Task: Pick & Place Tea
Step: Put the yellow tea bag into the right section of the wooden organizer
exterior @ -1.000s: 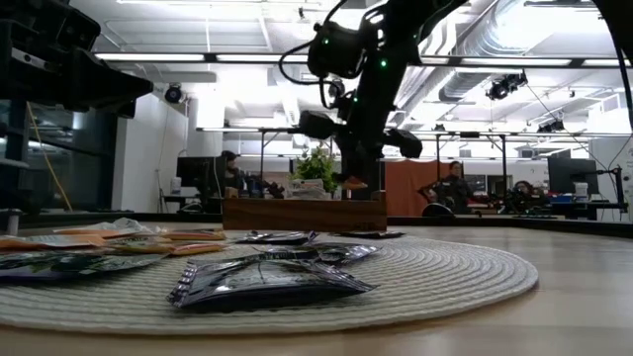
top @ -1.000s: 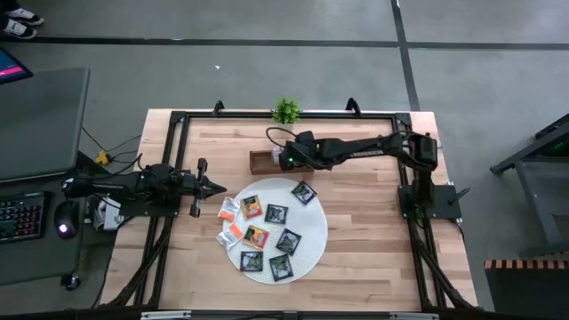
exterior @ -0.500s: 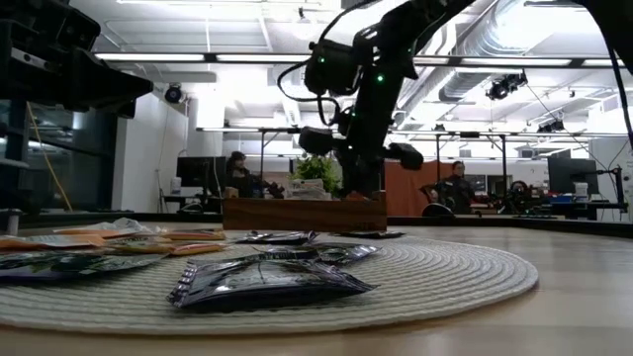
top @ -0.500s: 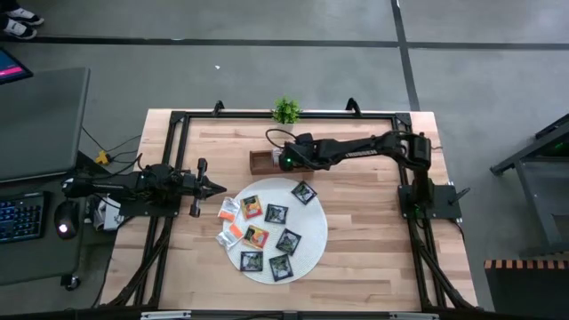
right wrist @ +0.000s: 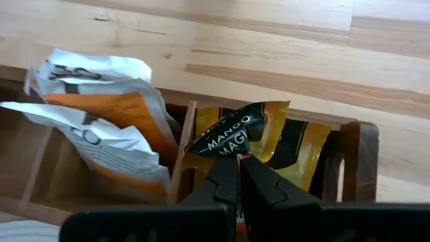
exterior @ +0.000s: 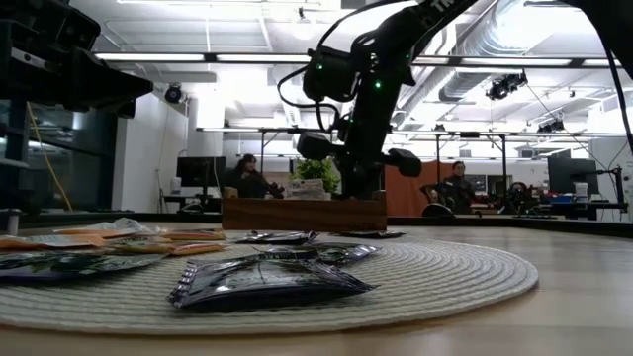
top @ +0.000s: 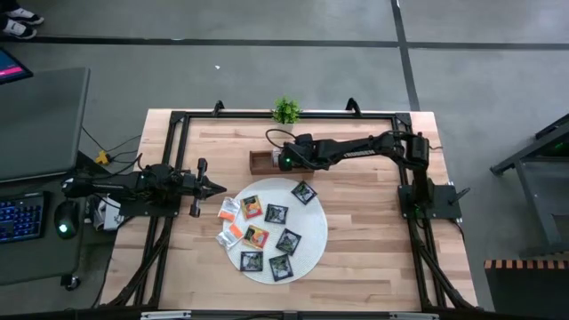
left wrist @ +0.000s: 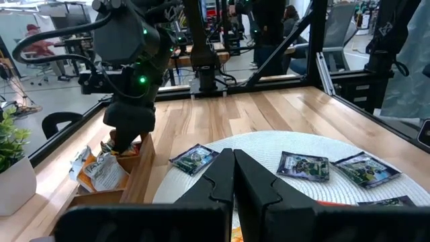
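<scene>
Sachet drop in progress. The right gripper [right wrist: 236, 161] is pressed together on a black-and-yellow square tea sachet [right wrist: 232, 134] marked "mango", pinched by one corner. The sachet hangs in the end compartment of the brown wooden three-compartment tray [top: 260, 163], in front of another yellow sachet already leaning in there. The next compartment along holds white-and-orange sachets [right wrist: 101, 128], crumpled.

Change vs a sec ago: in the low view the orange of the sachet showed under the gripper, above the tray's front wall. Now the gripper sits lower and the wall [exterior: 302, 213] hides that part. From above, the right gripper has stayed at the same spot over the tray. So the carry looks done and the sachet is inside the tray's walls. Judged step: let go, then lift clear w/o dragging the packet back out.

Plenty left to do. Five black sachets [top: 276, 213] and two orange-yellow ones lie on the round white woven mat [top: 311, 222] just beside the tray, and two white-and-orange ones [top: 233, 222] lie at the mat's edge nearest the left gripper.

The left gripper [top: 218, 188] waits well off the tray, by the mat's edge, fingers pressed together on nothing.
</scene>
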### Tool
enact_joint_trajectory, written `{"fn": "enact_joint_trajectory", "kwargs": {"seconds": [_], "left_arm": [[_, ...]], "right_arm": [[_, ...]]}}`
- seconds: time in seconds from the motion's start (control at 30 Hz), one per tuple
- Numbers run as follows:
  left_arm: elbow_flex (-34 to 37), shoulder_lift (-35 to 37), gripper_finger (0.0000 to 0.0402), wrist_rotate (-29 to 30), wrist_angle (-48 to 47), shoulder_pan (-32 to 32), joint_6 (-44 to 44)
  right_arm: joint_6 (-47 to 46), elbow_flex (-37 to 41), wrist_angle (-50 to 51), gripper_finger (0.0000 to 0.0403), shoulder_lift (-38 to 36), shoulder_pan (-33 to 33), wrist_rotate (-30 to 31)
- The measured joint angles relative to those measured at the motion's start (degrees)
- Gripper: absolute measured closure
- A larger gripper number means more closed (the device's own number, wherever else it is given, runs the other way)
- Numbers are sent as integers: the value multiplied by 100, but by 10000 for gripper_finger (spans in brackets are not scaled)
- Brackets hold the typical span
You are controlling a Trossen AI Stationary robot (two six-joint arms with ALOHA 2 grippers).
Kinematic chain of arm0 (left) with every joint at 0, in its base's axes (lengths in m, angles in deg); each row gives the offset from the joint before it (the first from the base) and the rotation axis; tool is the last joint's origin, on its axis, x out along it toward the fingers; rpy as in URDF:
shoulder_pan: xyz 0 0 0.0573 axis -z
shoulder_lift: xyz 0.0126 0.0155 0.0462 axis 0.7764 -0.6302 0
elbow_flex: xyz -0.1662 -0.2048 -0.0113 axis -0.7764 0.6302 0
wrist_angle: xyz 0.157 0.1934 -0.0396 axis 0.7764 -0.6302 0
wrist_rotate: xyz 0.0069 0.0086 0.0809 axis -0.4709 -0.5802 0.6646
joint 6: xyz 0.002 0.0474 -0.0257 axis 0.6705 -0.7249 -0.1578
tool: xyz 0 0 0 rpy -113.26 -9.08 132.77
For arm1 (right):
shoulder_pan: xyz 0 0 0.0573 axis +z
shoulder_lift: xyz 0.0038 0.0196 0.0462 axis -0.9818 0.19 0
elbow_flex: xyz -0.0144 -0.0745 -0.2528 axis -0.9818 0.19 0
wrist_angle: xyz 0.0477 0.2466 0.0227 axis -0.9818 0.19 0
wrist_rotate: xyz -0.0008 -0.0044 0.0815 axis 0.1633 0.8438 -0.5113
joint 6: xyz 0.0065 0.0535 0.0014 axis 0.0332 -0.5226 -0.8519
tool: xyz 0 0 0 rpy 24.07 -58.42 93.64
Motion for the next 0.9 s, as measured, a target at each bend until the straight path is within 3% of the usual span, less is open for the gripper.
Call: {"fn": "enact_joint_trajectory", "kwargs": {"seconds": [0.17, 0.57, 0.9], "left_arm": [[0, 0, 401, 0, 0, 0, 1], [0, -2, 401, 2, -1, 0, 1], [0, 0, 401, 1, -2, 0, -1]], "right_arm": [[11, 0, -17, 386, 0, 0, 20], [13, 0, -19, 288, 0, 2, 91], [96, 0, -57, 265, -114, 2, 189]]}}
